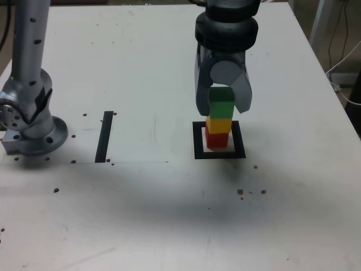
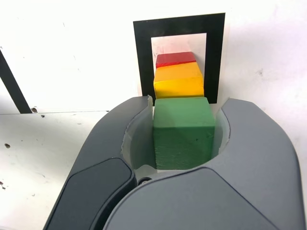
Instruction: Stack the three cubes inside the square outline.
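Nearly stacked: green cube in the jaws

Right now the gripper (image 1: pixel 223 107) clenches the green cube (image 2: pixel 183 132) atop the yellow cube (image 1: pixel 219 124) and red cube (image 1: pixel 216 139), inside the square outline (image 1: pixel 198 141) directly beneath it. Speckled white table (image 1: pixel 169 214); black tape strip (image 1: pixel 104 136) lies well apart, cables (image 1: pixel 344 62) beyond.

The arm (image 1: pixel 28 68) is a silver-grey metal tube dotted with small dark screws, rising from a round flanged base (image 1: pixel 34 135). A black ribbed collar tops the gripper (image 1: pixel 223 104), whose two curved, dark grey, smooth plastic fingers (image 2: pixel 259 158) have paler inner pads.
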Controlling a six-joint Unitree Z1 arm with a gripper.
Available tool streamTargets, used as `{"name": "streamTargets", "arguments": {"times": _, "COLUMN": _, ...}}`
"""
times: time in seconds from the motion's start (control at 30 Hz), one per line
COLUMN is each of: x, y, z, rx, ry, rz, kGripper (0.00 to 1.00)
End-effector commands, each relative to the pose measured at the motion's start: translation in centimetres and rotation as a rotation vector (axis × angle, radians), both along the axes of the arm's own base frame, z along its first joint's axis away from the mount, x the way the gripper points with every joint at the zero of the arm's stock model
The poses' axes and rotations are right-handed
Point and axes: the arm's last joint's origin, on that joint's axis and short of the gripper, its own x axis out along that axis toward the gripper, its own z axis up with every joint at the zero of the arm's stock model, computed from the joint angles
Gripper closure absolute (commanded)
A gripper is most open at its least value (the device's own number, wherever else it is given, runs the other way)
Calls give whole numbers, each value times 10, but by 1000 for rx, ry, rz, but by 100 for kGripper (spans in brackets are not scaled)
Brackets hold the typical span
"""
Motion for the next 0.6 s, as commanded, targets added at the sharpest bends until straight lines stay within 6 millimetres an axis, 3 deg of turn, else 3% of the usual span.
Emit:
{"name": "streamTargets", "arguments": {"times": 0.0, "x": 1, "y": 0, "z": -3, "rx": -2, "ry": 14, "rz": 1, "kGripper": 61}}
{"name": "streamTargets", "arguments": {"times": 0.57, "x": 2, "y": 9, "z": -2, "rx": 9, "ry": 13, "rz": 20, "kGripper": 61}}
